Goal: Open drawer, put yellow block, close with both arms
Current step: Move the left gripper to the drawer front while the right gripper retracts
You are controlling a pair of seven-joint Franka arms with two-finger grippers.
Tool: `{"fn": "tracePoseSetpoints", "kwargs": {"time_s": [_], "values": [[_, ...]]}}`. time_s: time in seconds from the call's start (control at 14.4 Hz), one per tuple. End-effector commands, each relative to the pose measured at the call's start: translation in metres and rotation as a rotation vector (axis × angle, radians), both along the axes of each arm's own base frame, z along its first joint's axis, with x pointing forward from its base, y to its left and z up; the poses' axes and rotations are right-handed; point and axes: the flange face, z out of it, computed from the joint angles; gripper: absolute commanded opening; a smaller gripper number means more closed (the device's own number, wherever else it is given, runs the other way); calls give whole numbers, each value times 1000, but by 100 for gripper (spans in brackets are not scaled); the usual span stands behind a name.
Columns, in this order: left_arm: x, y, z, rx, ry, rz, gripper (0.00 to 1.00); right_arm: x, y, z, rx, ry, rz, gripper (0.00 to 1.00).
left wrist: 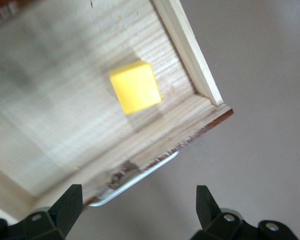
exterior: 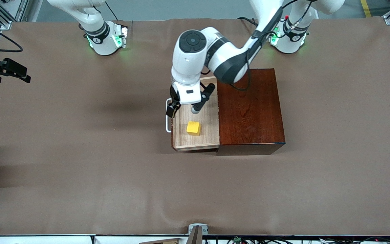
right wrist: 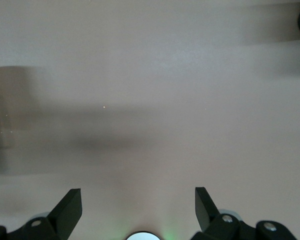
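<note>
Drawer: the drawer (exterior: 196,130) stood pulled out of the wooden box (exterior: 249,108) toward the right arm's end of the table (exterior: 80,169); its pale tray was open to above, its white bar handle (exterior: 168,117) at its outer end.
Contents: the yellow block (exterior: 193,128) lay flat on the tray floor, alone, apart from the tray walls; in the left wrist view it (left wrist: 135,87) sat near the front corner by the handle (left wrist: 135,180).
Block handling: it looked small, light, stiff and square-edged, with smooth faces that two pads could clamp from opposite sides; it needed no further grip, being already in the drawer.
Drawer handling: it looked rigid and probably slid easily; a push on the dark front or handle would likely shut it, and the box might shift unless steadied.
Left tool: the left tool (exterior: 189,106) hung over the drawer's handle end, fingers (left wrist: 70,205) spread apart and holding nothing.
Right tool: the right tool (right wrist: 137,210) was over bare table, fingers wide apart and empty; that arm waited.
Stage: judged as block placed, closing not yet done.
</note>
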Motion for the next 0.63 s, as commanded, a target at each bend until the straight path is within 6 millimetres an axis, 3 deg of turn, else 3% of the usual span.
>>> {"fn": "tracePoseSetpoints", "kwargs": {"time_s": [0.0,0.14,0.28,0.56], "values": [[-18,-43,-23,-2,-101,155,100,9,-6,-5,-21,-17,-6,100],[-36,-60,-37,-21,-114,303,100,13,-1,-9,-23,-10,4,100],[-39,-67,-40,-78,-105,395,100,13,-1,-9,-20,-11,4,100],[-60,-89,-62,-146,-50,369,100,13,-1,-10,-18,-8,4,100]]}}
